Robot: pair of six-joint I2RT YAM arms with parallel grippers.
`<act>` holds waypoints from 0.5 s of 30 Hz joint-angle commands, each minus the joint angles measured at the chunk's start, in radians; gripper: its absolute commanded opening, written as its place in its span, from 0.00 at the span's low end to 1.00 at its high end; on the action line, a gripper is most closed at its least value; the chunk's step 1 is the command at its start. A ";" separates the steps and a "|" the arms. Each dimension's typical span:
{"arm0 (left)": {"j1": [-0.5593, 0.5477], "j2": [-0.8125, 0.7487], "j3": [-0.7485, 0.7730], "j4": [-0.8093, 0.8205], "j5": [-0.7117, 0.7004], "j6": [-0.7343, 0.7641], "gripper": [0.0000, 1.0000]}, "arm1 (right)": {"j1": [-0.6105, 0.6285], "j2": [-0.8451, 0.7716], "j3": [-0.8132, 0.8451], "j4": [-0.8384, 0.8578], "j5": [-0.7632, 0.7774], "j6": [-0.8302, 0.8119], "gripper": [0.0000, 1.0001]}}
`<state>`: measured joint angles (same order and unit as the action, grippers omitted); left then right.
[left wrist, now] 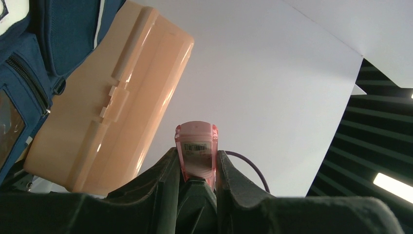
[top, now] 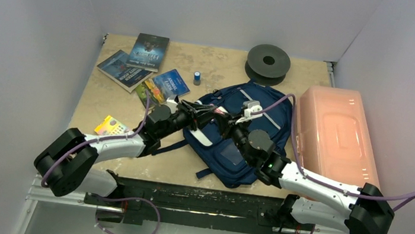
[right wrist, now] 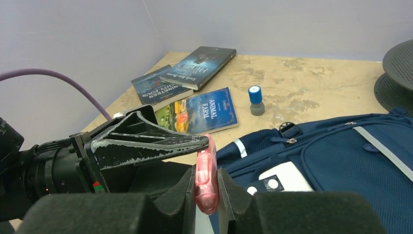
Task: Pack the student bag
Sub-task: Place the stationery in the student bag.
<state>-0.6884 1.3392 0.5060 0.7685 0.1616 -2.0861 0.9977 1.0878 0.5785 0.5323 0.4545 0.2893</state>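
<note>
Subject: navy blue fabric student bag (top: 271, 110) with white and grey trim, lying flat at the middle of the tan table (top: 223, 65).

Left gripper (top: 208, 112): over the bag's upper left part. The wrist view shows its jaws closed down to a narrow gap on a flat translucent pink plastic case with a barcode label (left wrist: 196, 146). The case stands upright between the two dark fingers (left wrist: 163, 180).

Right gripper (right wrist: 207, 180): over the same part of the bag, facing the left gripper. Its jaws are likewise drawn in against the pink case (right wrist: 205, 170), one pad on each flat side. The tip of the left gripper's finger (right wrist: 156, 144) touches the upper end of the case. Both grippers clamp this one item, above the bag and clear of its fabric (right wrist: 341, 161).

Surroundings, relative to the bag:
- Pink translucent plastic lidded box (top: 334, 132): just beside its right edge.
- Three paperback books (top: 149, 51): to its far left; the nearest, titled "Animal Farm" (right wrist: 204, 111), lies close to the bag's top corner.
- Small blue-capped cylinder (top: 197, 78): upright, just beyond the bag's top left.
- Black round spool (top: 268, 62): beyond the bag's top end.
</note>
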 commanded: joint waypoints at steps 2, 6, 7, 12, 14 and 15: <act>-0.026 0.030 0.048 0.133 0.022 -0.151 0.00 | 0.002 -0.017 0.056 0.051 0.012 -0.020 0.13; -0.027 0.047 0.039 0.191 0.038 -0.099 0.32 | 0.001 -0.031 0.084 -0.026 0.039 -0.030 0.00; -0.025 0.044 0.027 0.197 0.048 -0.064 0.57 | -0.001 -0.041 0.094 -0.073 0.056 -0.030 0.00; -0.020 -0.069 -0.044 -0.052 0.104 0.199 0.97 | -0.025 -0.130 0.121 -0.389 0.127 -0.035 0.00; -0.017 -0.141 -0.094 -0.169 0.074 0.289 0.99 | -0.034 -0.180 0.127 -0.534 0.152 0.009 0.00; -0.013 -0.171 -0.098 -0.238 0.066 0.354 1.00 | -0.041 -0.197 0.128 -0.605 0.153 0.030 0.00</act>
<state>-0.7090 1.2861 0.4656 0.7433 0.2256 -1.9697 0.9779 0.9665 0.6579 0.2291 0.5327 0.2691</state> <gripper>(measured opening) 0.983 0.205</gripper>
